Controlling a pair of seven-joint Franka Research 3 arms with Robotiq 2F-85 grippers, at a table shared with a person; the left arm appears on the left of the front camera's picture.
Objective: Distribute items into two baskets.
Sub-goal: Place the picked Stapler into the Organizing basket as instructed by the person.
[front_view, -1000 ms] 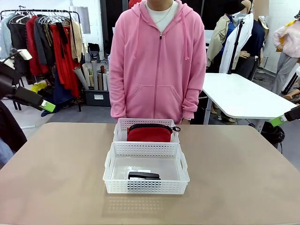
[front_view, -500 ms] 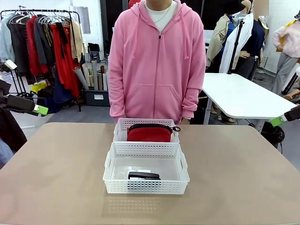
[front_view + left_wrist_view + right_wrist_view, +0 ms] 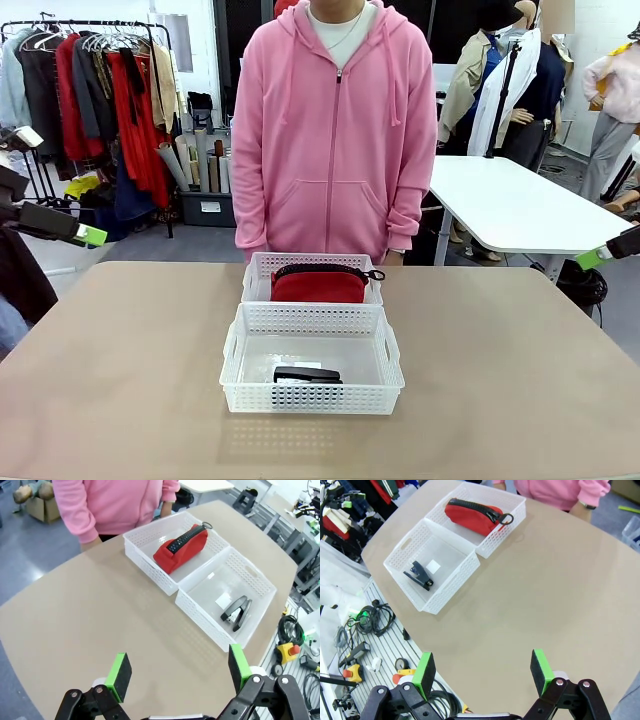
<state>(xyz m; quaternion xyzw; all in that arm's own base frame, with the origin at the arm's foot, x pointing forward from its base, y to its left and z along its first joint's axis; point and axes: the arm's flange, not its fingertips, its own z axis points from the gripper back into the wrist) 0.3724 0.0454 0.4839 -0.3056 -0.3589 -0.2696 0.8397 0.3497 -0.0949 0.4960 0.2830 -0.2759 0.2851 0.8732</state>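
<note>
The red zippered pouch point(image 3: 319, 285) lies in the far basket point(image 3: 258, 270), close to the person. The black stapler point(image 3: 307, 376) rests in the near basket point(image 3: 312, 320). The left wrist view looks down on the pouch point(image 3: 180, 547) and the stapler point(image 3: 236, 613) in their baskets, with my left gripper point(image 3: 179, 672) open and empty above bare table. In the right wrist view, pouch point(image 3: 474, 515) and stapler point(image 3: 420, 575) sit far off, and my right gripper point(image 3: 482, 672) is open and empty. Both grippers hang high at the table's sides, left point(image 3: 80, 235) and right point(image 3: 598, 257).
A person in a pink hoodie point(image 3: 335, 130) stands at the far edge, hands down by the sides. The tan table point(image 3: 120, 370) is bare around the baskets. Cables and an emergency-stop box point(image 3: 351, 671) lie on a slatted metal platform beside the table.
My left gripper drew back toward the left edge between one second and half a second ago, then held still. The right gripper, baskets and items did not move.
</note>
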